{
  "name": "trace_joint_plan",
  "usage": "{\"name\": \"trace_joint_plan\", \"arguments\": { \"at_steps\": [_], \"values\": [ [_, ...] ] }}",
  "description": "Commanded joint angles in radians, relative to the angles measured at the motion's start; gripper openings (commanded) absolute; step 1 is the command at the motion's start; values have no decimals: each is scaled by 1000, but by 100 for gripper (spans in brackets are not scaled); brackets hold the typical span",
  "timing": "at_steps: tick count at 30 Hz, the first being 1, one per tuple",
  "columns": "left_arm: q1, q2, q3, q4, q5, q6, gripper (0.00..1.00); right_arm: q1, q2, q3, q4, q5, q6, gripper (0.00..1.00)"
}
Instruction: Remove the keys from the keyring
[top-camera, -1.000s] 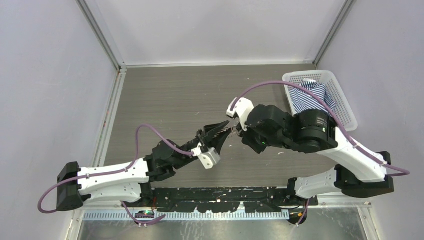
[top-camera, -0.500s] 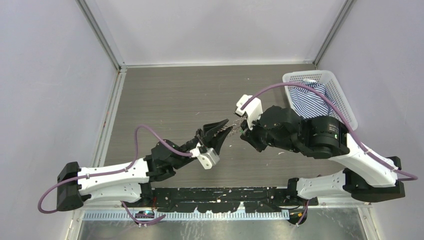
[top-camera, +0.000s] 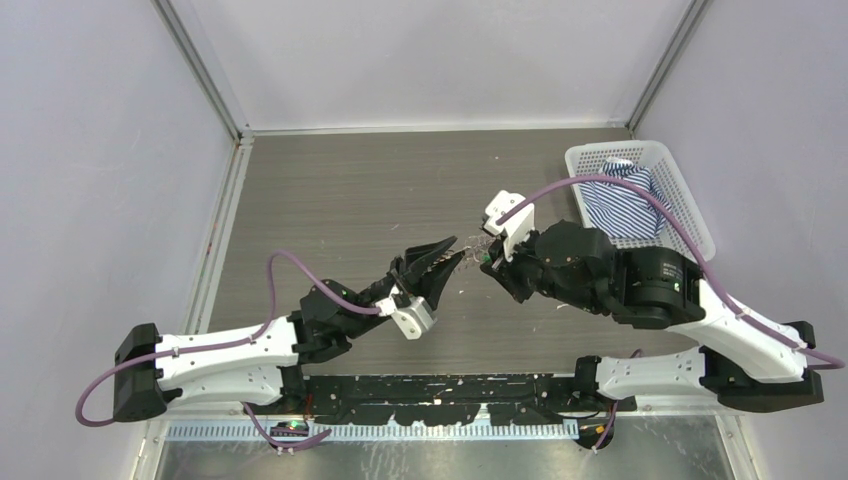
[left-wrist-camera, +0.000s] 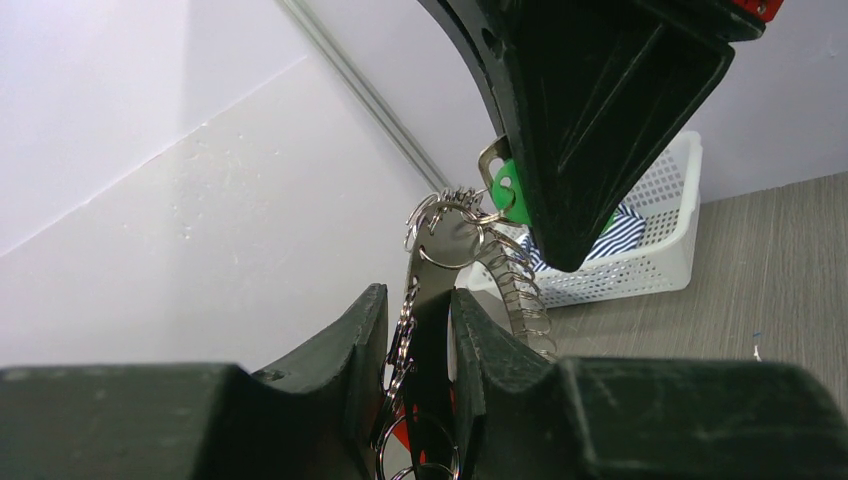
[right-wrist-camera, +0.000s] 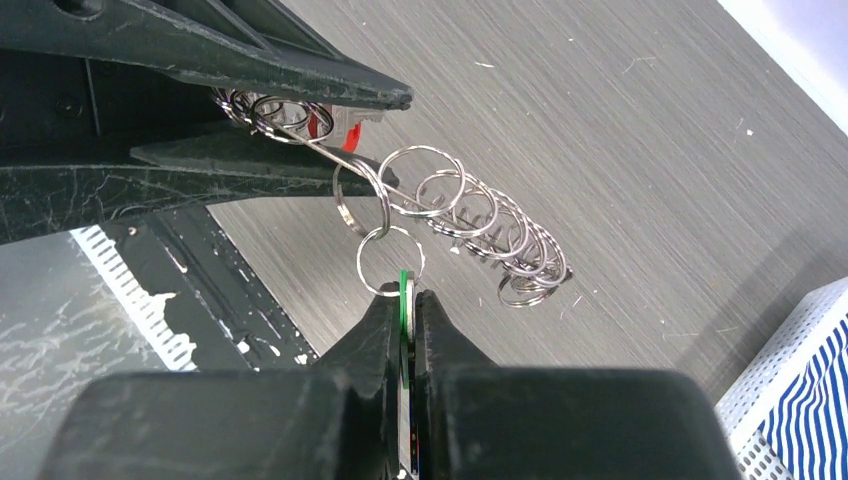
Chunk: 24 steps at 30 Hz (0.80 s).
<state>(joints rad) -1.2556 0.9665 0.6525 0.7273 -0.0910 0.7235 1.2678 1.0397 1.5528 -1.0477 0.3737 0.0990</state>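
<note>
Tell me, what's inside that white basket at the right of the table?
A crumpled blue-and-white striped cloth fills most of the white basket. Whatever may lie under the cloth is covered, so it can't be told from here.

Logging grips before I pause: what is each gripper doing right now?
Left gripper: closed on the keyring.
Right gripper: closed on the green key.
</note>
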Motion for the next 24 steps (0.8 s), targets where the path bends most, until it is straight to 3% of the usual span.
{"name": "trace_joint_plan", "arguments": {
  "at_steps": [1,11,24],
  "values": [
    [-3,-15,56,88,16,25,0,-1,-23,-38,127,34,-28,1],
    [-2,43,126,116,-35,100,0,0,-110,-193,331,-9,-48,2],
    [-11,84,185,147,-20,151,0,0,-266,-433,664,27,-94,20]
  ]
}}
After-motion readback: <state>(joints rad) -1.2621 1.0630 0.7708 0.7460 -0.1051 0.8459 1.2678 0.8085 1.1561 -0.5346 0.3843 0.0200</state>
